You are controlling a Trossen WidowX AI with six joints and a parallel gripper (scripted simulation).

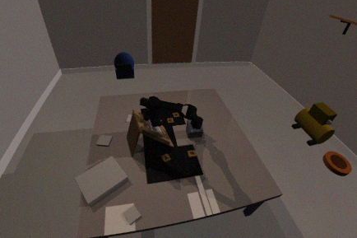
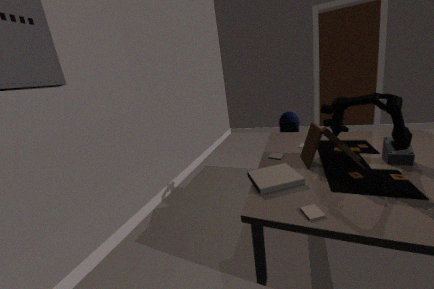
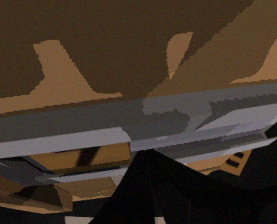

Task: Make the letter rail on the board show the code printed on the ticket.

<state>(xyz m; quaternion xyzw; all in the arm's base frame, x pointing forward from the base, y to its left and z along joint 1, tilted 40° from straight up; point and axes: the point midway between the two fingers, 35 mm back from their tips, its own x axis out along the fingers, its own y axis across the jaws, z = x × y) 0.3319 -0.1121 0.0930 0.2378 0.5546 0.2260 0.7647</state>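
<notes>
The brown board point(image 1: 133, 134) point(image 2: 312, 146) point(image 3: 122, 23) stands tilted beside a black mat point(image 1: 177, 169) point(image 2: 380, 185). Its grey letter rail point(image 3: 89, 132) point(image 1: 158, 134) runs across the wrist view, with an orange tile point(image 3: 89, 157) showing in it. My gripper point(image 1: 148, 111) point(image 2: 330, 127) point(image 3: 145, 157) is shut and empty, with its tip close against the rail at the board's far end. Loose orange tiles lie on the mat: two near the arm base point(image 1: 176, 114) point(image 1: 169, 120) and two nearer the front point(image 1: 166, 158) point(image 1: 192, 153) point(image 2: 356, 175) point(image 2: 400, 177). I cannot read any letters or make out the ticket.
A flat grey box point(image 1: 102, 179) point(image 2: 276, 178) lies at the front left. Small grey pads point(image 1: 104, 140) point(image 1: 132, 215) point(image 2: 312, 211), a white sheet point(image 1: 113, 222) and white strips point(image 1: 203, 202) lie near the table's front edge. The arm base point(image 1: 194, 129) point(image 2: 397, 155) stands right of the mat.
</notes>
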